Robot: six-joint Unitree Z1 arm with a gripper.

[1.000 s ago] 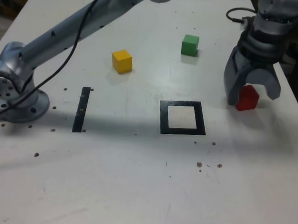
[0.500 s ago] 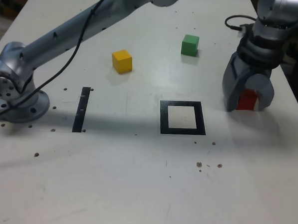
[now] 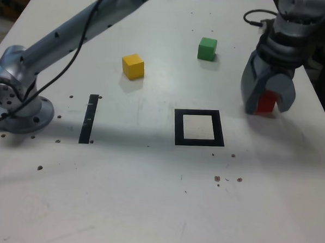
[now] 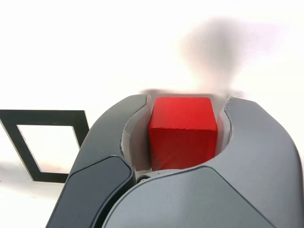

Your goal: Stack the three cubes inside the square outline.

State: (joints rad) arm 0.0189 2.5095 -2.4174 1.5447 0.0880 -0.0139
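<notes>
Exterior view: the gripper [image 3: 267, 102] stands over the white table [image 3: 147, 197] at the view's right, pointing down, with the red cube [image 3: 266, 102] between its two grey jaws. Wrist view: the red cube [image 4: 183, 130] fills the space between the jaws, and both inner faces lie against its sides; the jaws are closed on it. Whether the cube's underside touches the table cannot be told from either view.

The square outline [image 3: 199, 128] lies on the table just to the left of and nearer than the gripper, in the exterior view. Its white centre is bare. In the wrist view the same square outline [image 4: 12, 137] appears beside the gripper, apart from it.

The yellow cube [image 3: 133, 66] sits on the table toward the far side, to the left of the outline and well apart from it. The green cube [image 3: 207, 49] sits farther back, roughly in line with the outline and to the left of the gripper. Both cubes rest flat, apart from each other.

A straight black strip [image 3: 89, 118] lies at the exterior view's left, near the arm's base [image 3: 16, 100]. The arm [image 3: 85, 27] runs from that base across the far side of the table to the gripper.
</notes>
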